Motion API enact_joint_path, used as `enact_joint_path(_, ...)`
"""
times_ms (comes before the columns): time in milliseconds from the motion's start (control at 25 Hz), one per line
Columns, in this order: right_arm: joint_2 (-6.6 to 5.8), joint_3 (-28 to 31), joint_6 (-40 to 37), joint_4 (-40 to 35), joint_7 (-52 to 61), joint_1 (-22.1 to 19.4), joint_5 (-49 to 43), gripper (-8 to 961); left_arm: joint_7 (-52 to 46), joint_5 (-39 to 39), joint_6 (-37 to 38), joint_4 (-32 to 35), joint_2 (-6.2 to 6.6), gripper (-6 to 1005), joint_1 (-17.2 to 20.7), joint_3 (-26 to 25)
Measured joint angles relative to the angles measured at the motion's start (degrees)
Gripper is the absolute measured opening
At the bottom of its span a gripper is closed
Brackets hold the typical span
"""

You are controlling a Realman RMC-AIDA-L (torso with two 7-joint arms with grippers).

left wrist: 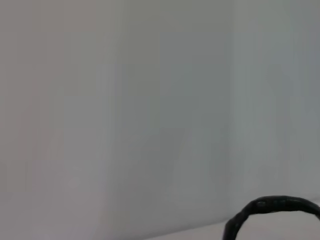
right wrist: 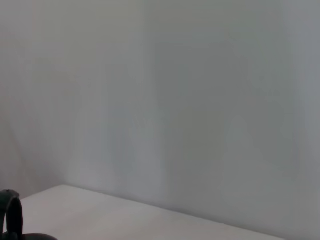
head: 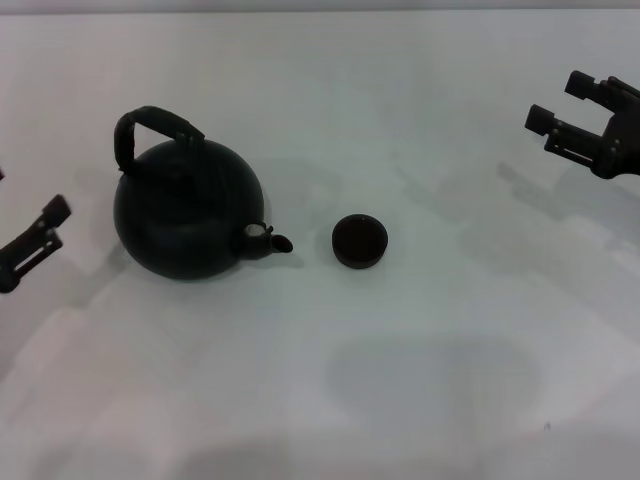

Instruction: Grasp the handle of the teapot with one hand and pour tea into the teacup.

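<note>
The teapot (head: 185, 210) stands upright on the white worktop (head: 420, 380), toward its left side and about midway between the near and far edges. Its handle (head: 150, 130) arches over the top, and its short spout (head: 268, 241) points right, toward the teacup (head: 359, 241). The cup sits just beside the spout tip, apart from it, near the middle of the worktop. Its inside looks dark; whether it holds any tea cannot be told. The pot's contents are hidden.

The left gripper (head: 30, 245) hangs at the left edge of the worktop, near the pot but clear of it; its fingers are spread. The right gripper (head: 570, 115) is up toward the far right corner, well apart from cup and pot, with its two fingers spread and nothing between them.

The left wrist view catches only the arch of the handle (left wrist: 272, 210) against a pale wall. The right wrist view shows a sliver of the handle (right wrist: 12, 215) at its margin.
</note>
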Motion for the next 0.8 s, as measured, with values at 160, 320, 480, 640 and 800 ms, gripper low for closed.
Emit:
enact_joint_path(160, 0.00, 0.00, 0.55, 0.09, 0.00, -0.37, 0.00, 829, 3.05, -0.63, 2.46, -4.03, -0.02, 880, -0.04, -2.24)
enact_joint_path(320, 0.00, 0.02, 0.96, 0.12, -0.38, -1.03, 0.00, 829, 5.46, -3.49, 4.06, -8.10, -0.11, 880, -0.08, -3.06)
enact_joint_path(480, 0.00, 0.22, 1.85, 1.35, -2.32, -1.79, 0.28, 829, 6.65, -5.98, 4.93, -10.95, -0.09, 880, -0.13, -3.09)
enact_joint_path(640, 0.01, 2.61, 3.88, 7.06, -7.10, -1.92, 1.56, 829, 10.31, -10.78, 7.45, -15.66, -0.17, 880, 0.07, -3.29)
enact_joint_path(800, 0.00, 7.75, 6.56, 14.28, -14.97, -1.96, 1.77, 829, 14.71, -14.45, 9.76, -20.66, -0.20, 880, 0.05, -3.31)
